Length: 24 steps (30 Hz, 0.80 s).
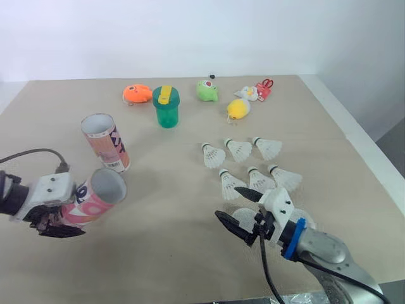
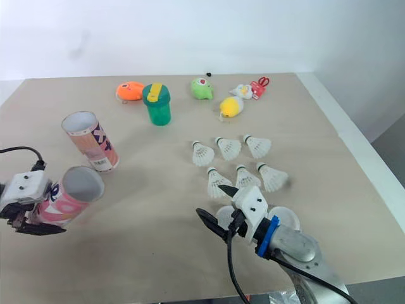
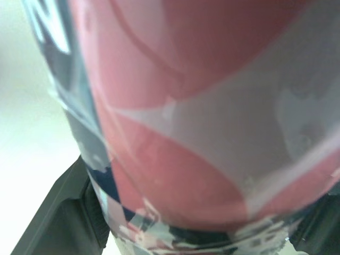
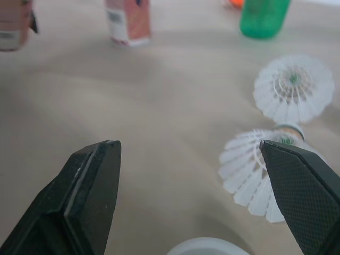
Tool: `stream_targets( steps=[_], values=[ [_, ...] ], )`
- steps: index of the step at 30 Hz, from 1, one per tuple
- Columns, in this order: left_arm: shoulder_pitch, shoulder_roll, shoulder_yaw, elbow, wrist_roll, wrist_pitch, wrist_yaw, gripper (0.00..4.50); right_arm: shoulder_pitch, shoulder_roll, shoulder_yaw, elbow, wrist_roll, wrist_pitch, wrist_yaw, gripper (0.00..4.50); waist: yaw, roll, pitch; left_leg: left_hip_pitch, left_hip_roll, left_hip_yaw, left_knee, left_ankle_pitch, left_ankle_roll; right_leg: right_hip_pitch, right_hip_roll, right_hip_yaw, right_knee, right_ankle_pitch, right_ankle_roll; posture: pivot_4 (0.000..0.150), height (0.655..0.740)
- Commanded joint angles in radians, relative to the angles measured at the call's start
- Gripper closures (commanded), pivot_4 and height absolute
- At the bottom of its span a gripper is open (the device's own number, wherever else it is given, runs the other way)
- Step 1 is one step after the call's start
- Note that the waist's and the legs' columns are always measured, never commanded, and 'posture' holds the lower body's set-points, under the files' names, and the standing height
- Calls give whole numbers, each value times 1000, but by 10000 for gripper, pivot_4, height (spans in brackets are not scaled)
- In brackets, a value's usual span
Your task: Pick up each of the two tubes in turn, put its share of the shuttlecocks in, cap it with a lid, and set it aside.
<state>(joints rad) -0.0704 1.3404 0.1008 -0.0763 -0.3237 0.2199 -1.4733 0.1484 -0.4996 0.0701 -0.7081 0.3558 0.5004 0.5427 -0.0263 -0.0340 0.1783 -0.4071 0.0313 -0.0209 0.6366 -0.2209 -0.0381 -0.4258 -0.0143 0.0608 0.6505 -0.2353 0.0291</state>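
My left gripper (image 1: 58,223) is shut on a pink tube (image 1: 96,196), held tilted above the table at the front left with its open mouth facing up and right; its printed wall (image 3: 202,117) lies close before the left wrist camera. A second pink tube (image 1: 105,142) stands upright behind it. Several white shuttlecocks (image 1: 248,164) lie in two rows at centre right. My right gripper (image 1: 243,214) is open just in front of the nearest shuttlecocks (image 4: 255,167), over a white lid (image 2: 286,218).
A green cup with a yellow-tabbed green lid (image 1: 166,106) stands at the back centre. Small toys line the far side: an orange one (image 1: 137,94), a green one (image 1: 207,90), a yellow one (image 1: 238,109) and red scissors (image 1: 264,87). The table's right edge (image 1: 361,149) runs near the shuttlecocks.
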Motion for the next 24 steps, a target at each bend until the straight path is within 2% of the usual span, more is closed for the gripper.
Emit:
stream_targets(
  steps=[1, 4, 9, 24],
  values=[
    [-77, 5, -66, 26, 51, -33, -47, 7644, -9, 20, 17, -8, 5, 37, -34, 0, 0, 0, 0, 0, 0, 0, 0, -1, 1, 0, 0, 1, 0, -1, 1, 1500, 7400],
    [-133, -10, -125, 63, 101, -70, -66, 7644, -29, 57, 49, 19, -8, 70, -74, 0, -1, 0, 0, 0, -1, 0, 0, -2, 2, 0, 1, 2, 0, 0, 6, 1500, 7400],
    [-198, -39, -166, 84, 119, -71, -94, 7644, -76, 124, 77, 76, -41, 88, -140, 0, 0, 0, 0, 0, 0, 0, 0, -3, 3, 0, 3, 3, 1, 0, 6, 1500, 7400],
    [-228, -65, -182, 57, 133, -33, -90, 7644, -178, 235, 49, 130, -40, 146, -242, 0, -1, 0, 0, 0, 1, 0, 3, -3, 3, 0, 4, 5, 6, 0, 6, 1500, 7400]
  ],
)
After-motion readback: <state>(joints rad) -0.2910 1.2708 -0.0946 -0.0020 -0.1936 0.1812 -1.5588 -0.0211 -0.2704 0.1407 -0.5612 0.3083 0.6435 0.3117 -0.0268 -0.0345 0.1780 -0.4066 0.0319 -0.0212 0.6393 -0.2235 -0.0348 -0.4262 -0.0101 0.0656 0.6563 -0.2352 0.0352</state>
